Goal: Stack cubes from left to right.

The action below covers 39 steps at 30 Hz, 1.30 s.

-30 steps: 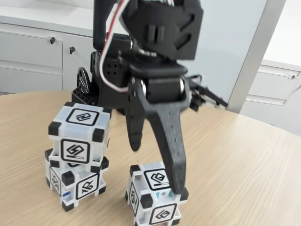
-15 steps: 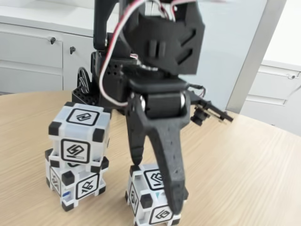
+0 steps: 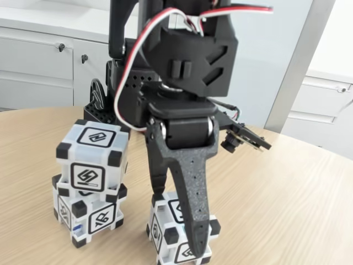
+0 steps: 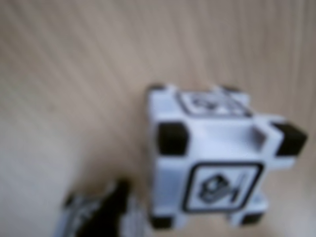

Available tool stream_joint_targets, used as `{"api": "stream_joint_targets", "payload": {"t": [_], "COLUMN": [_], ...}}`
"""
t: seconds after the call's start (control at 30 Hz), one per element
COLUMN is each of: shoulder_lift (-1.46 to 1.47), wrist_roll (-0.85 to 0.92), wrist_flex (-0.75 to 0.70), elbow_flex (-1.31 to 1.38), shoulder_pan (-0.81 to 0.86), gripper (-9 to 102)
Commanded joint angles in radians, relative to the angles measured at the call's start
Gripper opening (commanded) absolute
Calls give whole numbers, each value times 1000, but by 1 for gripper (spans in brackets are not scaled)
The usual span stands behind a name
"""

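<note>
Two white cubes with black corners are stacked at the left in the fixed view, the upper cube (image 3: 94, 154) sitting slightly askew on the lower cube (image 3: 91, 216). A third cube (image 3: 161, 231) stands alone on the wooden table at the bottom centre. My black gripper (image 3: 179, 221) is open and lowered over it. The front finger (image 3: 194, 221) hangs down across the cube's front, and the rear finger (image 3: 159, 176) stands behind it. The wrist view shows this cube (image 4: 212, 158) from above, blurred.
The arm's black base (image 3: 118, 88) stands just behind the stack. White cabinets (image 3: 38, 66) line the back wall. Bare wooden table (image 3: 287, 204) stretches to the right of the single cube. A blurred black-and-white shape (image 4: 98, 212) sits at the bottom left of the wrist view.
The gripper has come down. Its front fingertip went from the level of the single cube's top to low across its front. The cubes have not moved.
</note>
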State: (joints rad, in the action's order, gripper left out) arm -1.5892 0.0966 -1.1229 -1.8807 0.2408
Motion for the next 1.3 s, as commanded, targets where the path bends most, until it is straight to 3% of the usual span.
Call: {"api": "stream_joint_targets", "payload": {"t": [0.0,0.57,1.27], "shoulder_lift": [9,256,255], "wrist_roll": [-12,17,325], "wrist_flex": [26,80,78], "elbow_flex": [49,219,218], "shoulder_pan": [-3,-3,-3], "gripper": [43,35,30]}}
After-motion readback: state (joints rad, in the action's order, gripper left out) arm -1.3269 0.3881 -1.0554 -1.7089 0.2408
